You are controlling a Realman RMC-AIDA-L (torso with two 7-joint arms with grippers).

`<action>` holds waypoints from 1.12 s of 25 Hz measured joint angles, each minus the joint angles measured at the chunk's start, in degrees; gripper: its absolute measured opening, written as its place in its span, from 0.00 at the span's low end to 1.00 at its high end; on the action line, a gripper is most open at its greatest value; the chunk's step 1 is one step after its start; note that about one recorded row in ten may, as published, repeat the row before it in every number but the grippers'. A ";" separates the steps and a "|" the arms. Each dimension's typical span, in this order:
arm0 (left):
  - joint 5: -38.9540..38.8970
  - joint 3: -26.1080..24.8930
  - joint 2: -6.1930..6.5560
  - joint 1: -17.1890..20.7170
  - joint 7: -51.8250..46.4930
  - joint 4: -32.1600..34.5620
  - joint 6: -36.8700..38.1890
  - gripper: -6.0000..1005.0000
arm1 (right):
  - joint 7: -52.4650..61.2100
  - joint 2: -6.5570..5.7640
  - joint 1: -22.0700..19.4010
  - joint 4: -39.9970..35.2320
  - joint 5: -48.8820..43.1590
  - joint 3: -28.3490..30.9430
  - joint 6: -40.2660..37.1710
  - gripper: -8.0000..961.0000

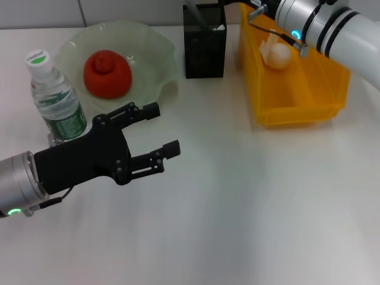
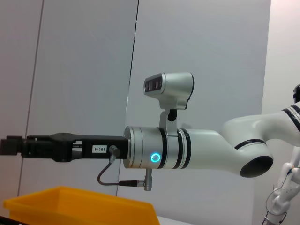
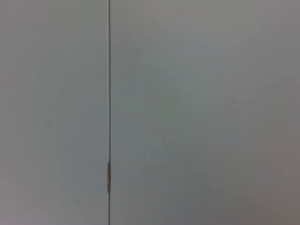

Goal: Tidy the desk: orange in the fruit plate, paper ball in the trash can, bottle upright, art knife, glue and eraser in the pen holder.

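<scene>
The bottle (image 1: 56, 98) stands up straight at the left of the desk (image 1: 237, 202), so that job looks done. Just beside it, the left gripper (image 1: 157, 133) hangs low over the desk with its fingers wide apart and nothing in them. Behind it, the orange (image 1: 107, 74) sits in the fruit plate (image 1: 151, 53), where it belongs. Next comes the black pen holder (image 1: 205, 50); I cannot tell what is inside. The paper ball (image 1: 276, 53) lies in the yellow trash can (image 1: 297, 101). The right gripper is up by the trash can, but I cannot tell its grip.
</scene>
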 joint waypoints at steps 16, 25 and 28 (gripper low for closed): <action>0.44 0.10 0.09 0.40 -0.16 0.00 0.32 0.82 | 3.37 -0.01 -3.44 -0.19 0.00 0.37 -6.06 0.72; 3.82 0.66 0.28 0.81 -0.88 0.00 1.30 0.82 | 15.94 -2.27 -20.32 -6.12 -6.14 0.16 -31.10 0.86; 6.48 0.68 0.35 0.71 -1.34 0.00 1.49 0.82 | 21.38 -4.85 -26.24 -8.91 -13.89 1.75 -42.46 0.86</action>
